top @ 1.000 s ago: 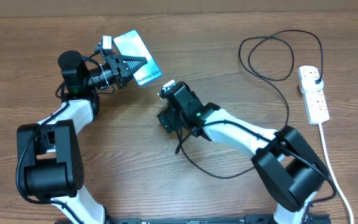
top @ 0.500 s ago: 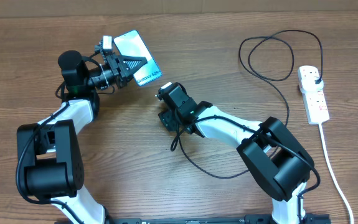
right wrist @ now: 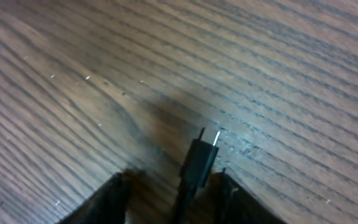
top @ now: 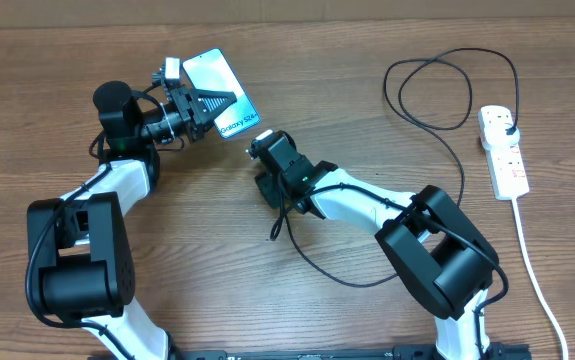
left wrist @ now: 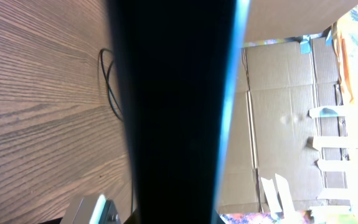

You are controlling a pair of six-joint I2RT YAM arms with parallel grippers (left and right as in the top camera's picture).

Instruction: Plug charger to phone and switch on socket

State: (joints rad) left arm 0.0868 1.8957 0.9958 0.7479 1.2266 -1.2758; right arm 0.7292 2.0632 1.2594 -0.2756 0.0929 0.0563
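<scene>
My left gripper is shut on the phone and holds it tilted above the table at the upper left. In the left wrist view the phone is a dark slab with a light blue edge that fills the middle. My right gripper points down at the table just right of the phone. In the right wrist view the charger's black connector tip lies on the wood between the fingers of my right gripper. The jaws stand apart, with a gap on the left side. The charger cable loops over to the socket.
The socket lies at the right edge, with the charger's black plug end in its top outlet. A thick white cord runs from it toward the front. Cardboard boxes stand beyond the table's far edge.
My right gripper has shifted a little left and down toward the table. Its jaws have narrowed around the connector tip. The left gripper and phone have not moved.
</scene>
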